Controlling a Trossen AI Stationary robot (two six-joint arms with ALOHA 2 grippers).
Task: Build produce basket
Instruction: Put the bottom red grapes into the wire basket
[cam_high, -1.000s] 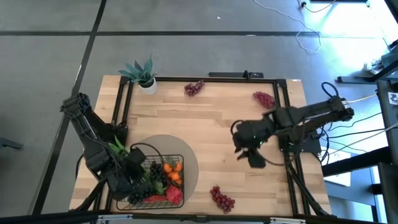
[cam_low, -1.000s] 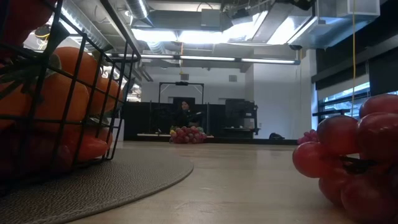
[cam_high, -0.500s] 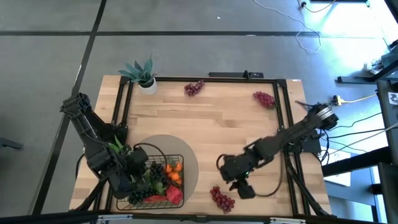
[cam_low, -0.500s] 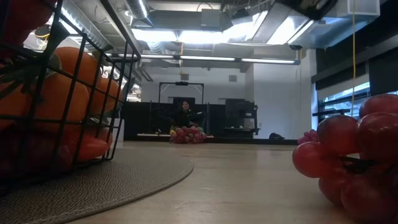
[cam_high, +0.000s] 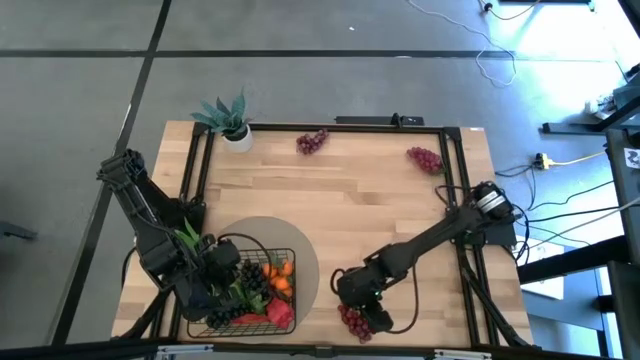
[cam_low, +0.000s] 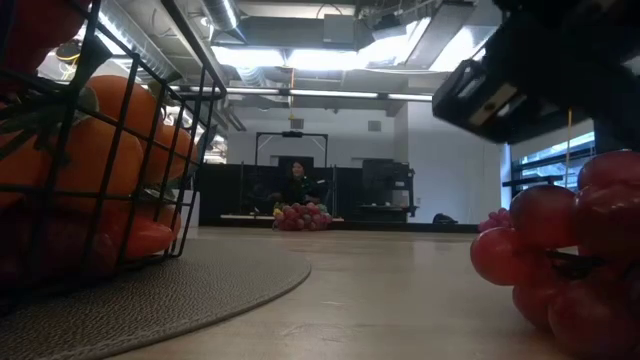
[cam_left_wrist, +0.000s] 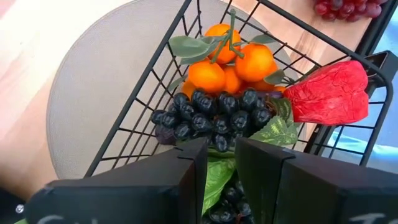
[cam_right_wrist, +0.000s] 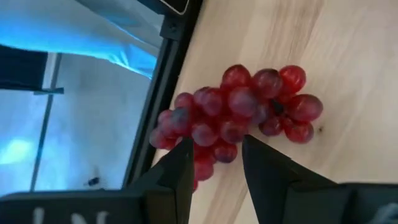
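The dark rectangular wire-mesh basket (cam_high: 250, 290) sits on the grey round mat (cam_high: 305, 262) at the 7 o'clock part of the light wooden table (cam_high: 350, 215). The left gripper (cam_high: 222, 275) is over it, its fingers (cam_left_wrist: 193, 171) parted by a narrow gap with only a green leaf (cam_left_wrist: 214, 177) between them, above dark grapes (cam_left_wrist: 214, 115), orange tangerines (cam_left_wrist: 227, 62) and a red pepper (cam_left_wrist: 329, 93). The right gripper (cam_high: 365, 312) hangs over a red grape bunch (cam_high: 355, 320) at 6 o'clock, fingers (cam_right_wrist: 264, 162) spread, still above it without pinching. Two further grape bunches (cam_high: 312, 141) lie along the 12 o'clock edge, beside a potted teal-leaved plant (cam_high: 230, 118).
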